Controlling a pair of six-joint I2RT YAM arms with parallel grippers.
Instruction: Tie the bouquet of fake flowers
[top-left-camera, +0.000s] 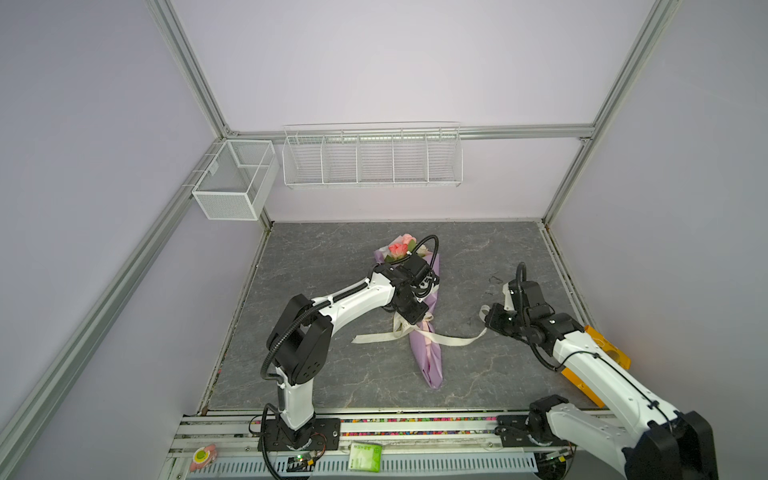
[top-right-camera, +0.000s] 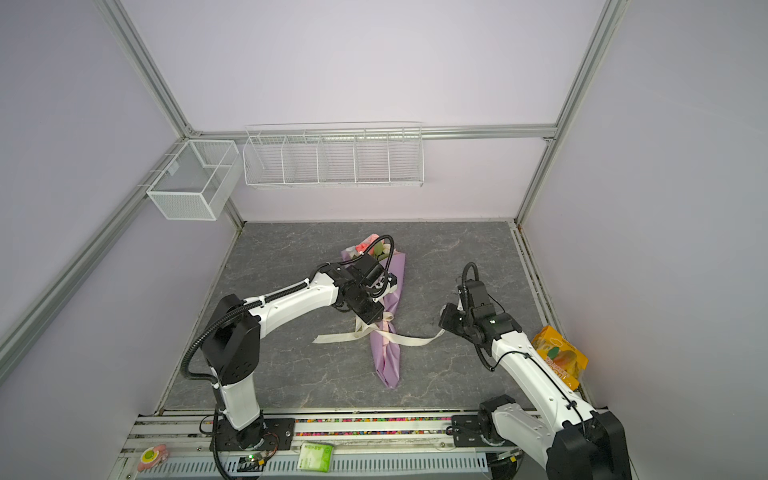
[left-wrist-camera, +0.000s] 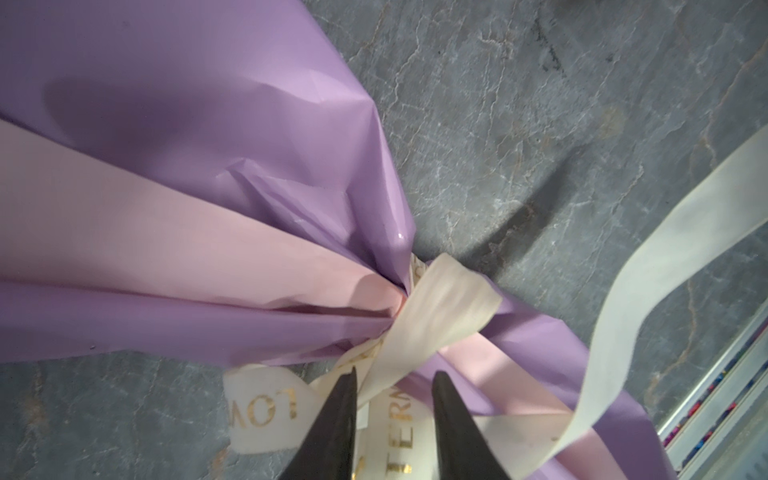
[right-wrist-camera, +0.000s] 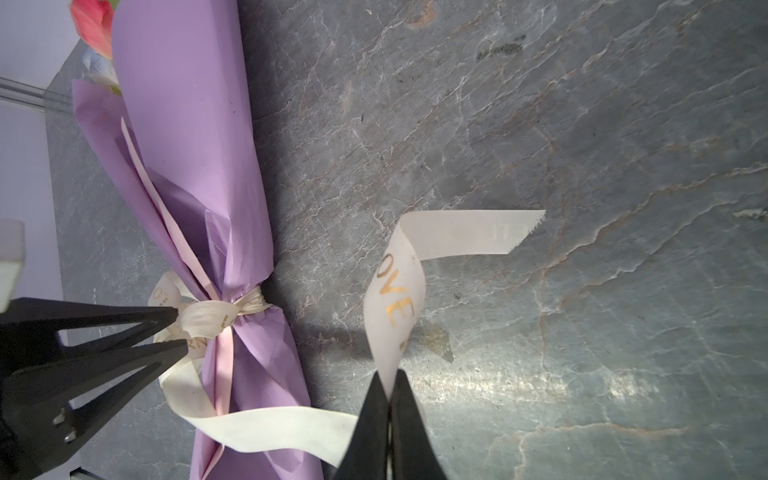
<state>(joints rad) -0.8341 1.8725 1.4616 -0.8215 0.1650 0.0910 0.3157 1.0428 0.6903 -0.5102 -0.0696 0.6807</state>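
Note:
The bouquet of fake flowers (top-left-camera: 428, 357) (top-right-camera: 388, 361) lies wrapped in lilac paper on the grey table, its pink blooms (top-left-camera: 401, 249) at the far end. A cream lettered ribbon (top-left-camera: 453, 341) (right-wrist-camera: 216, 313) is knotted round its waist. My left gripper (top-left-camera: 420, 325) (top-right-camera: 376, 324) (left-wrist-camera: 397, 374) (right-wrist-camera: 183, 332) sits at the knot, its jaws a little apart with a lettered strand lying between them. My right gripper (top-left-camera: 483, 324) (top-right-camera: 441, 328) (right-wrist-camera: 389, 374), to the right of the bouquet, is shut on the ribbon's right tail, whose free end curls above the table.
An orange carton (top-left-camera: 598, 357) (top-right-camera: 559, 357) lies at the right edge under the right arm. A wire rack (top-left-camera: 372, 158) hangs on the back wall and a mesh box (top-left-camera: 235, 178) on the left wall. A green packet (top-left-camera: 365, 456) sits on the front rail.

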